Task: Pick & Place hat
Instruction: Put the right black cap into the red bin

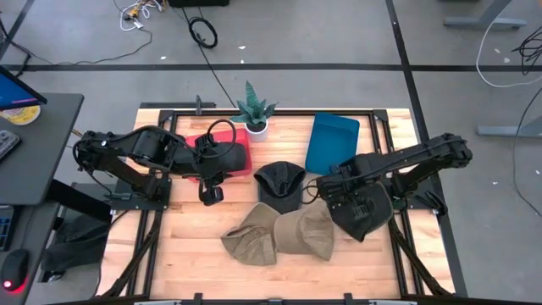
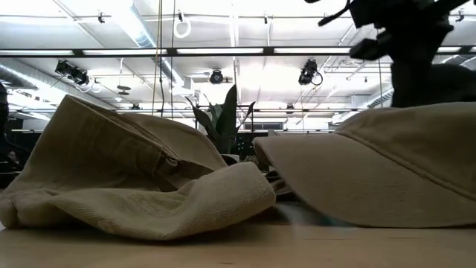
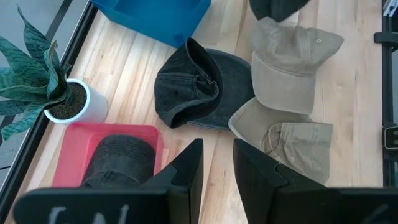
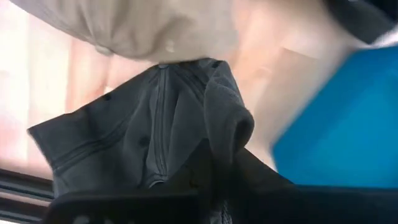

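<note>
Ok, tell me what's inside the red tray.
One dark hat lies in the red tray, filling most of it. Whatever might sit beneath that hat is covered.

Dark cap point(image 1: 279, 180) lies crumpled mid-table, two khaki caps point(image 1: 279, 233) (overlapping) just beside.

Plant point(image 1: 254, 111) betw. 2 trays point(image 1: 332, 142), rear; caps point(image 1: 279, 233) front-centre; table point(image 1: 186, 246).

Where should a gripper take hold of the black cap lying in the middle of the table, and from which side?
Probably the black cap at its raised, folded crown edge, coming straight down from above. The fabric stands up there as a ridge the fingers can pinch, while the brim lies flat and the tan caps crowd its near side.
</note>
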